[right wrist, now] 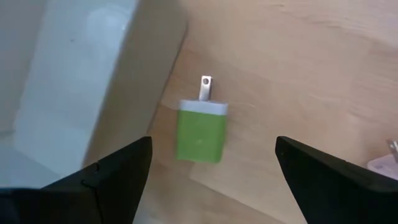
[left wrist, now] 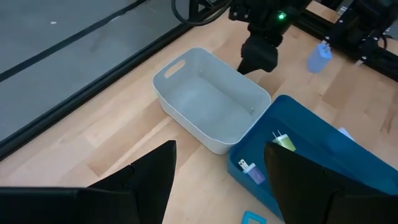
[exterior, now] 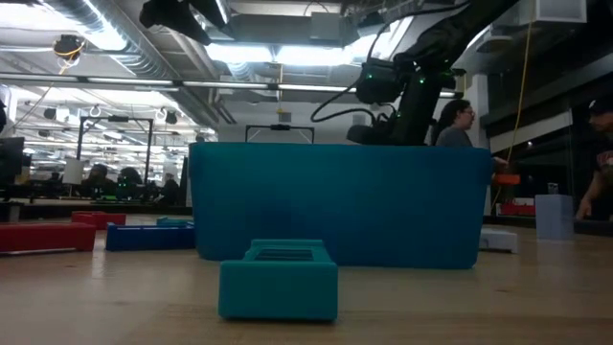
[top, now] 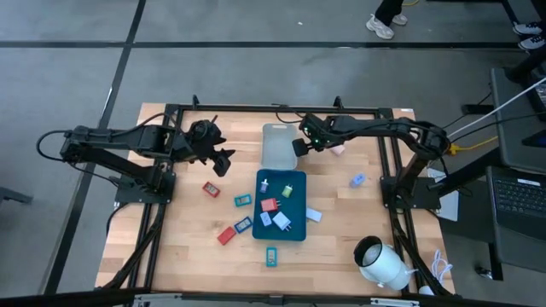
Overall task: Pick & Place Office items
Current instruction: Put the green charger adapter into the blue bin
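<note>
Right gripper [top: 300, 147] over the bench [top: 188, 247] at the grey tray's [top: 277, 147] 3 o'clock edge, jaws spread wide and empty, framing a green plug [right wrist: 200, 127] flat on the wood just beside the tray wall, prongs pointing away from the wrist camera. Left gripper [top: 223, 161] at about 9 o'clock of the teal tray [top: 300, 176], raised, jaws part open with nothing between them, fingers [left wrist: 149, 180] aimed toward the grey tray and the teal tray's near corner. Inside the teal tray: a small blue piece [top: 265, 184], a yellow-green one [top: 288, 190], a red one [top: 270, 205], and pale ones [top: 281, 223] toward 6 o'clock. Loose on the bench at 9 o'clock of the teal tray: a red piece [top: 211, 189], a teal piece [top: 243, 200], a dark blue piece and a red block [top: 226, 235]. At 6 o'clock, a teal item [top: 271, 255]. At 3 o'clock, a pale flat piece [top: 313, 215] touching the tray's edge and a light blue plug [top: 357, 180] well apart. Pink piece [top: 339, 149] just past the right gripper. White cylinder [top: 381, 263] at the bench's 5 o'clock corner.
</note>
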